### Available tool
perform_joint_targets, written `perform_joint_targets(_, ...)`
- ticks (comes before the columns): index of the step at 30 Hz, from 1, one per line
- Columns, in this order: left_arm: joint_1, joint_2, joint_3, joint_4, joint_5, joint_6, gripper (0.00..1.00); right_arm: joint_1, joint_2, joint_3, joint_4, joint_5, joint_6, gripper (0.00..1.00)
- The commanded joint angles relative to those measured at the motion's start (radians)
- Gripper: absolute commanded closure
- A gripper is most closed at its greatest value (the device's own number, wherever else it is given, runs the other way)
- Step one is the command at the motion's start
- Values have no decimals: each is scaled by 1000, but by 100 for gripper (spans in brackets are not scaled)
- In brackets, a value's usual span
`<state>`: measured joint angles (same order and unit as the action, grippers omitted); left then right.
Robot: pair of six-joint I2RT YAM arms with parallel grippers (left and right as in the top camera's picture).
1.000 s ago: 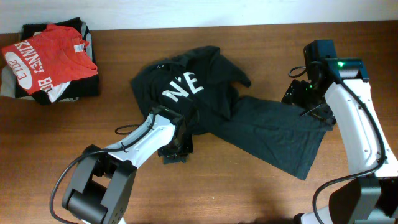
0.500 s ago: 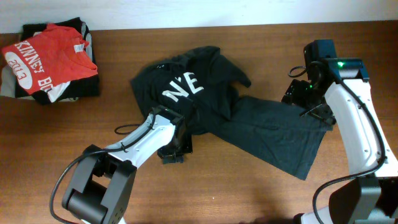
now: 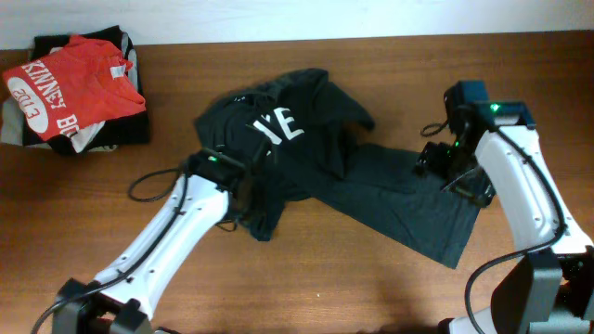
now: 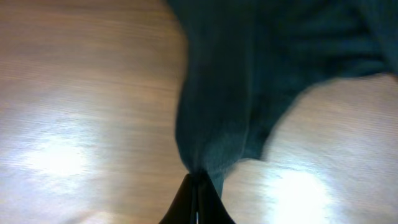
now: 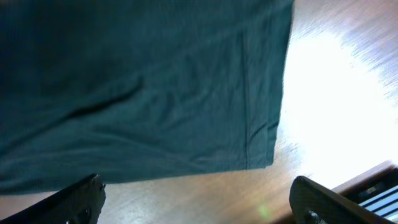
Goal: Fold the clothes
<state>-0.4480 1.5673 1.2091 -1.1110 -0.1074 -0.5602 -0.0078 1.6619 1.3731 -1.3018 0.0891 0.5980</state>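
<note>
Left wrist view: my left gripper is pinched together, tips meeting at the bottom centre of the frame, clamped on a narrow fold of the black T-shirt. Cloth rises from the pinch in a gathered ridge toward the top of the frame. Bare wooden table shows to the left of it and in the lower right. Picture is blurred; no finer detail.

Overhead view: shirt lies mid-frame, bunched, not flat. White letters show only in part on the crumpled chest area, upper centre. A smoother dark panel runs from there toward the lower right. My left arm comes in from the lower left and ends at the shirt's lower-left edge.

Right wrist view: my right gripper stands wide apart, one finger at the lower left, the other at the lower right. Nothing between them. Shirt hem and a corner of the cloth fill the frame above; table beyond. Cannot tell whether the tips touch fabric.

Overhead again: red T-shirt sits on a small stack, upper left, well apart from the black one.
</note>
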Motion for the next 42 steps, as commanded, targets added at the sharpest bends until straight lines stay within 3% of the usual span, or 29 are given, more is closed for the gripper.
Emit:
perform_joint_targets(1, 153, -38, 13, -50, -97, 15, 100, -5, 1, -124, 44, -95, 0, 1)
perform_joint_targets(6, 388, -38, 13, -87, -99, 15, 99, -5, 1, -262, 121, -160, 0, 1)
perform_joint_targets(8, 415, -38, 13, -89, -99, 15, 100, -5, 1, -305, 143, -177, 2, 1)
perform_joint_targets(15, 409, -38, 13, -84, -87, 15, 100, -5, 0, -478, 197, -191, 12, 0)
perform_joint_targets(22, 409, -38, 13, -79, -65, 15, 100, -6, -115, -682, 434, -236, 76, 6)
perform_joint_targets(32, 409, -38, 13, -75, -64, 15, 100, -6, -419, -771, 353, -168, 229, 5)
perform_joint_targets(39, 409, -38, 13, -76, -19, 15, 100, -7, -431, -837, 408, -127, 360, 2)
perform_joint_targets(42, 409, -38, 13, -75, -20, 15, 100, -6, -431, -891, 488, -129, 365, 7)
